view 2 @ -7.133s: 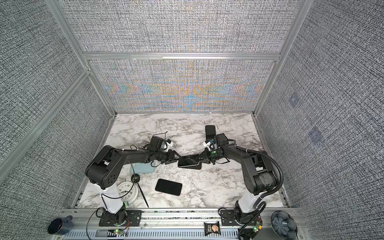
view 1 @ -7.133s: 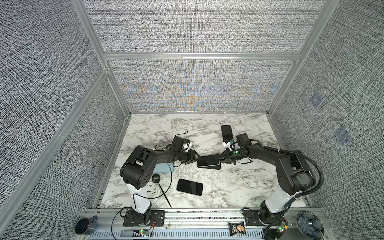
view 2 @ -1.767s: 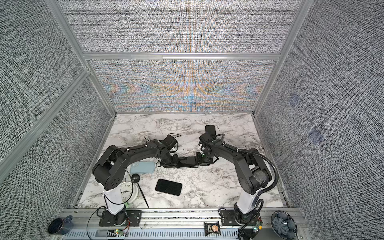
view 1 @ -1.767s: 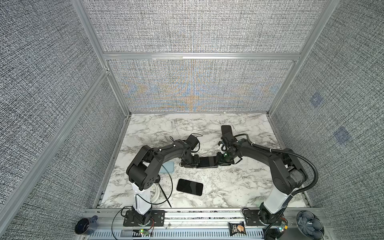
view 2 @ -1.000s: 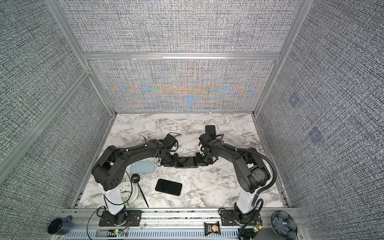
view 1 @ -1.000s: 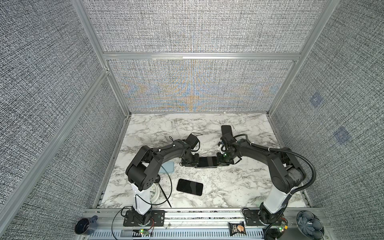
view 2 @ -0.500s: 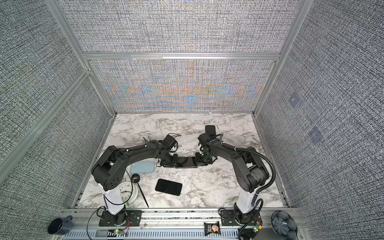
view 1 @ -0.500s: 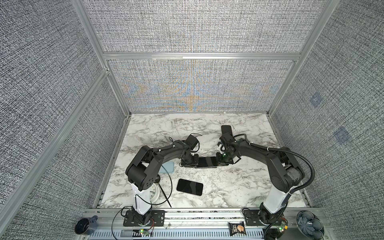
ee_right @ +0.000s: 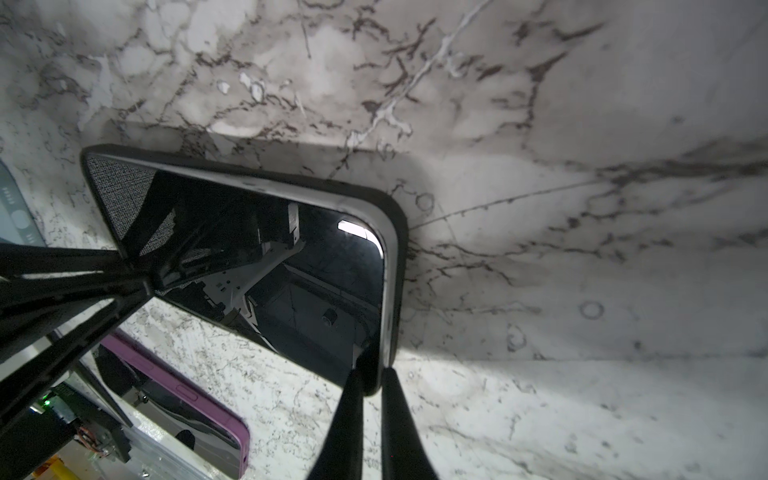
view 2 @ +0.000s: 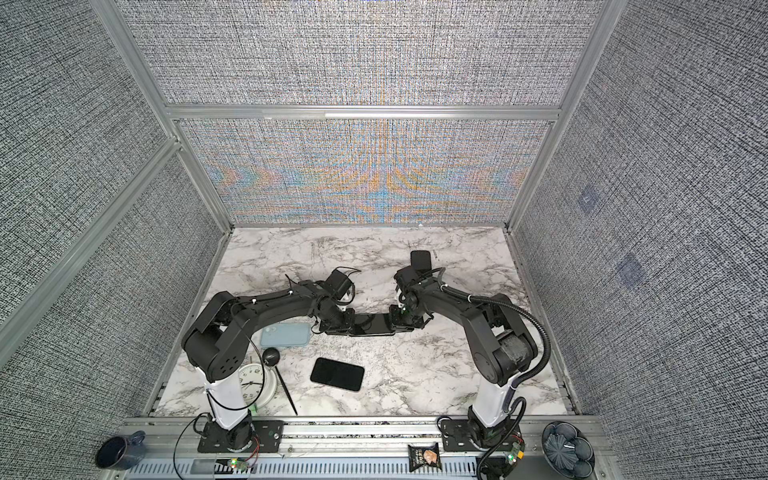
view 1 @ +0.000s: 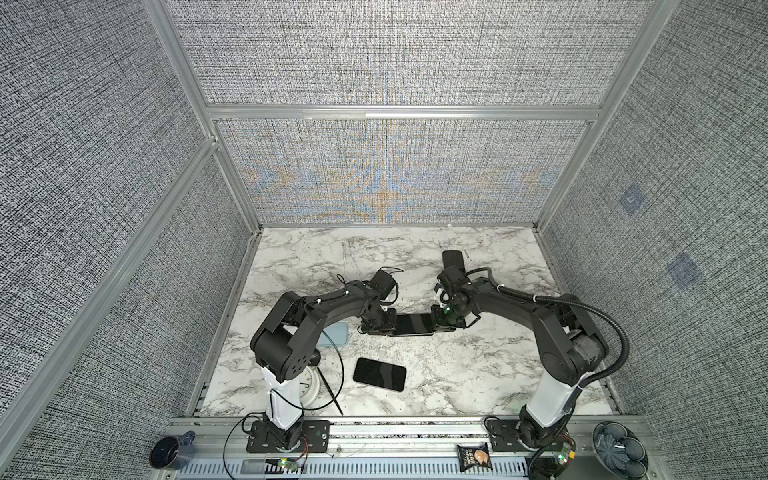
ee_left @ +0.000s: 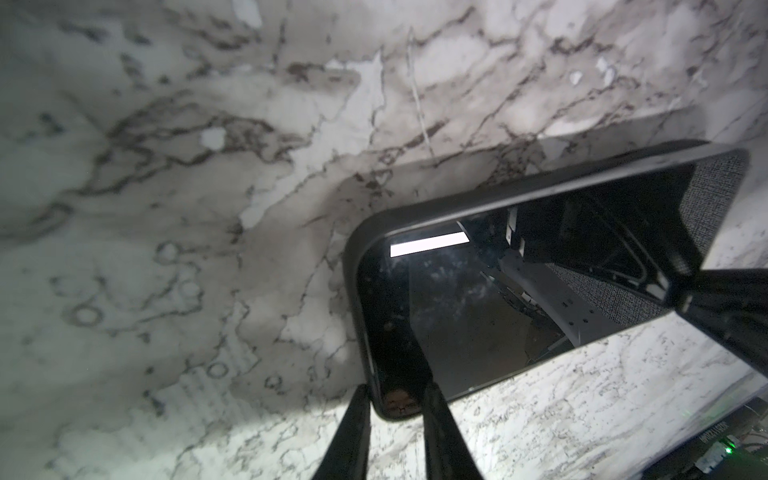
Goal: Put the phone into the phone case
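Phone (view 1: 412,324): mid-desk, screen up, apparently seated in dark phone case (ee_left: 457,195) | left gripper (ee_left: 390,399): nearly closed, pinching one end corner | right gripper (ee_right: 371,382): clamped tight on opposite corner | advice: squeeze corners evenly, keep level | room: bare desk (view 1: 478,374) toward right edge; spare handset (view 1: 379,374) near front edge, blue cover (view 1: 334,334) near left edge

This is looking like a robot lab cell: aluminium-framed fabric walls (view 1: 386,62) are enclosing a marble bench (view 1: 478,374).
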You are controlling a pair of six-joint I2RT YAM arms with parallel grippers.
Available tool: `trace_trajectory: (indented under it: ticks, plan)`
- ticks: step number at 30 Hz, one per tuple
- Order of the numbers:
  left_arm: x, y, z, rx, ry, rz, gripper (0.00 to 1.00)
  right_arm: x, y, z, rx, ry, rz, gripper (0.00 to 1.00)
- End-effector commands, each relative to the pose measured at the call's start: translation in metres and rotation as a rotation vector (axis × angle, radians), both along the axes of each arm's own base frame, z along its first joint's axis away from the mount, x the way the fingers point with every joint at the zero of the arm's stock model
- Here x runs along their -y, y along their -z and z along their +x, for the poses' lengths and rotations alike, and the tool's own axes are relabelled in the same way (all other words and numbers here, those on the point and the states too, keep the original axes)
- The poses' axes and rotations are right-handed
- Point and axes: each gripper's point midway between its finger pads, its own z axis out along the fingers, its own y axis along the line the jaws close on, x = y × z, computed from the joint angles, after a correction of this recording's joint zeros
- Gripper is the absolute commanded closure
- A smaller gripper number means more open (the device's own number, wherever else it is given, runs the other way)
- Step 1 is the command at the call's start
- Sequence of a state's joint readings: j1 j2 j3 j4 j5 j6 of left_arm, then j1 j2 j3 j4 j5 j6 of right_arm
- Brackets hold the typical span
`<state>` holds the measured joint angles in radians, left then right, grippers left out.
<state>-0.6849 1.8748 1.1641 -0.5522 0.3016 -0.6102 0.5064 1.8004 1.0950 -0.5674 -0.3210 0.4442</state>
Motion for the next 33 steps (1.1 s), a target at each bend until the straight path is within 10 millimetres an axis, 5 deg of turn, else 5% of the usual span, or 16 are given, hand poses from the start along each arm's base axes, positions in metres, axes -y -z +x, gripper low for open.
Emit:
trace_trajectory:
  ticks: [1,33]
  plan:
    - [0.016,-0.007,0.003,0.010,0.014,-0.079,0.76,-0.022,0.005,-0.004,-0.012,-0.038,0.086,0.90]
    - [0.016,-0.007,0.002,0.013,0.011,-0.091,0.77,-0.021,0.021,-0.009,-0.031,-0.027,0.079,0.92]
